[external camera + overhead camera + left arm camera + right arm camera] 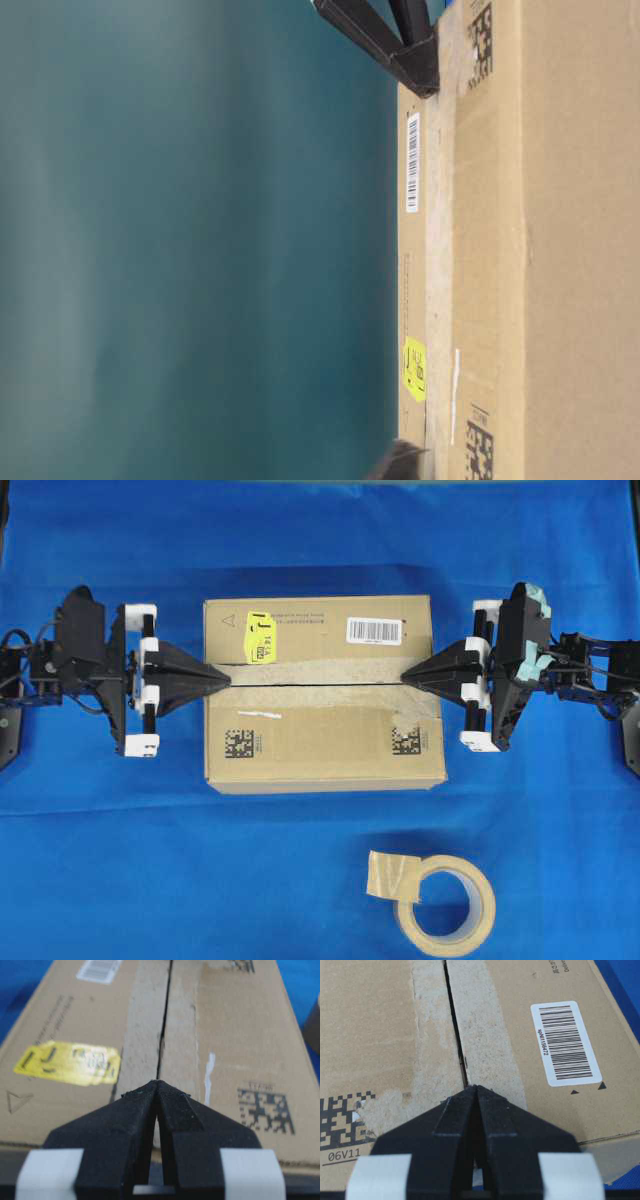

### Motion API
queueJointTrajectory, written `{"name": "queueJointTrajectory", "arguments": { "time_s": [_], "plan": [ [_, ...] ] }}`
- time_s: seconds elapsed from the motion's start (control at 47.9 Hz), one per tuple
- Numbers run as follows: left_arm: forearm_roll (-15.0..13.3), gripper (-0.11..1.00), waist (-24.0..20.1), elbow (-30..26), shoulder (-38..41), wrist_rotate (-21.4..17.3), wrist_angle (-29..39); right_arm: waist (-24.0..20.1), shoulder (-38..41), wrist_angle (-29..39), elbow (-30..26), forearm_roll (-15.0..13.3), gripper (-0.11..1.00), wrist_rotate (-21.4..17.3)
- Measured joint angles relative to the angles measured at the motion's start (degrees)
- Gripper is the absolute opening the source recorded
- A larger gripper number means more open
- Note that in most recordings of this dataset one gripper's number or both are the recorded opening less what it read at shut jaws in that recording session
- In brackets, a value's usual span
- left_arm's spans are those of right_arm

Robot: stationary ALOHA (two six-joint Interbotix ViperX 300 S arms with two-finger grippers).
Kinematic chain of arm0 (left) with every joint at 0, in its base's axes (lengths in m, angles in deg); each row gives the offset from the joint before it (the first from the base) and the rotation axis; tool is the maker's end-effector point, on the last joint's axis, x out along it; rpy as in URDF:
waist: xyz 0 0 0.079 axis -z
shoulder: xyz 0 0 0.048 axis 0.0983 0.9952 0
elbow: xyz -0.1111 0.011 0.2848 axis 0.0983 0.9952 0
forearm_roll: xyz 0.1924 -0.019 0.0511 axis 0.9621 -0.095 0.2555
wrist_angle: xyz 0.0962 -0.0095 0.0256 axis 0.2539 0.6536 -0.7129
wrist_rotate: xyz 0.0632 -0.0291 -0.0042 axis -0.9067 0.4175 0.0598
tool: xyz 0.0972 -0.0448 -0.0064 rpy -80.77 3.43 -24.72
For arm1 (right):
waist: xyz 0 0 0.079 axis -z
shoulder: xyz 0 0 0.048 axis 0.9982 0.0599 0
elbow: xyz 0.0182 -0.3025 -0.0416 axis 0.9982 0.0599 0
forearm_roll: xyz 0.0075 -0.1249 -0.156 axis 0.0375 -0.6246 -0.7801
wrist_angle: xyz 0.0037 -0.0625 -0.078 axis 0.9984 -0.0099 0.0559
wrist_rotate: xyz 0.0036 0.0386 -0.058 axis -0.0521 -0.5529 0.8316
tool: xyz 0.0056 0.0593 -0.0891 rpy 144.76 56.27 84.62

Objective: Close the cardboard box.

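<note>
The cardboard box [322, 692] sits in the middle of the blue-covered counter [120, 860], between the two arms. Its two long top flaps lie flat and meet along a narrow dark seam [315, 683] that runs from one gripper to the other, flanked by strips of old tape residue. The yellow sticker [260, 637] and the barcode label [374, 630] are on the far flap, the QR codes [238, 744] on the near one.

The left gripper [226, 679] has its jaws together, tips pointing at the left end of the seam and resting on or just above the flap edge; the right gripper [408, 677] mirrors it at the right end, jaws likewise pressed together and holding nothing. Both wrist views show the joined tips right over the seam.

By the look of it, the closing is at its last step: the flaps are down and the tips seem to be pressing or checking them at both ends. The next move calls for little more than lifting both grippers straight up and clear without catching a flap edge, so the flaps do not spring open. A beige tape roll [446, 901] lies well apart, near the front edge.
</note>
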Motion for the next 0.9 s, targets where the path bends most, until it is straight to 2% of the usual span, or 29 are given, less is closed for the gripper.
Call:
{"name": "queueJointTrajectory", "arguments": {
  "time_s": [0.272,0.898],
  "plan": [
    [0.09,0.0,0.09,-0.18,3.16,0.0,-1.67,0.0,0.0,0.0,0.0,0.0,0.0,-0.18],
    [0.0,0.0,0.09,-0.26,3.16,0.0,-1.32,0.0,0.0,0.0,0.0,0.0,0.0,-0.26]
  ]
}}
